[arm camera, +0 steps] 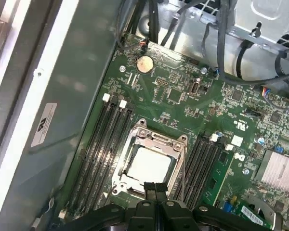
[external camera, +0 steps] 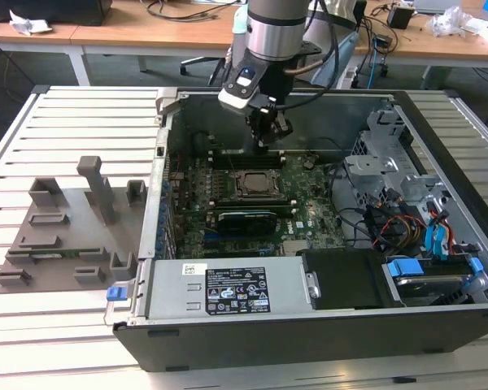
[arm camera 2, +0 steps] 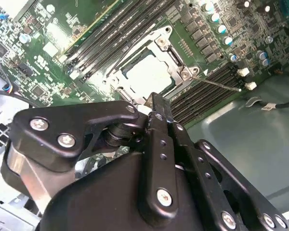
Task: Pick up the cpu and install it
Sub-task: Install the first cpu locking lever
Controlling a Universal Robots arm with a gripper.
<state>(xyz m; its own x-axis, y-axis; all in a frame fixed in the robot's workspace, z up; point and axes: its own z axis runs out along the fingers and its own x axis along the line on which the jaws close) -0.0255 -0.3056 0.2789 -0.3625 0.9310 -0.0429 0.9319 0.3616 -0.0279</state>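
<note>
Second wrist view: claw (arm camera 2: 151, 103) is nearest, fingers pressed together with nothing between them, hanging over the socket frame (arm camera 2: 182, 73). The cpu (arm camera 2: 149, 74) lies flat in that frame, silver top up; square, no long axis, edges parallel to the frame, one corner behind the claw. First wrist view: claw (arm camera: 156, 188) tips cover one cpu (arm camera: 149, 163) edge; memory slots (arm camera: 103, 154) flank it. Exterior view: claw (external camera: 268, 136) above the motherboard (external camera: 309, 213); socket contents too dark to read.
</note>
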